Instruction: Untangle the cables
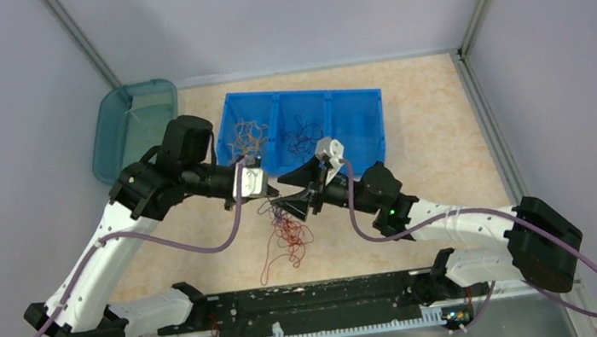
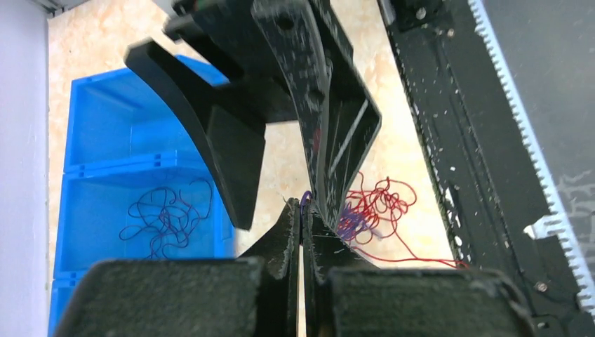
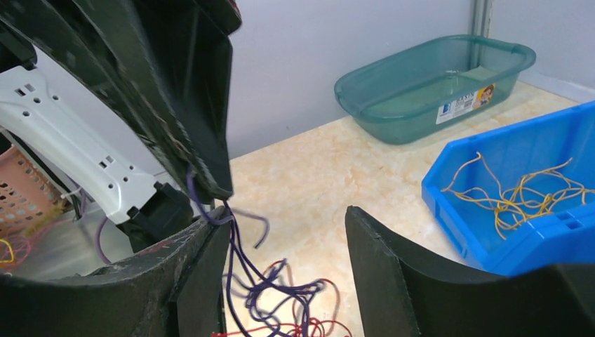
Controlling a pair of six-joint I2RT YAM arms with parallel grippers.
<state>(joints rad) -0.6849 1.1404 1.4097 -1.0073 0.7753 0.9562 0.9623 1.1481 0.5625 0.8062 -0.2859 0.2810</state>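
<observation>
My left gripper point(image 2: 303, 210) is shut on a dark purple cable point(image 3: 281, 295), which hangs from its tips into a purple and red tangle point(image 1: 290, 234) on the table. In the top view the left gripper point(image 1: 275, 190) sits between the spread fingers of my right gripper point(image 1: 290, 194). The right gripper point(image 3: 284, 221) is open and holds nothing; the purple cable runs close along its left finger point(image 3: 203, 281). More red cable point(image 2: 379, 207) lies below. Orange-yellow cables point(image 1: 247, 139) and dark purple cables point(image 1: 301, 134) lie in separate compartments of the blue bin point(image 1: 358, 118).
A teal tub point(image 1: 131, 125) stands at the back left beside the blue bin. A black toothed rail point(image 1: 311, 300) runs along the near edge between the arm bases. Grey walls close in the left, right and back sides.
</observation>
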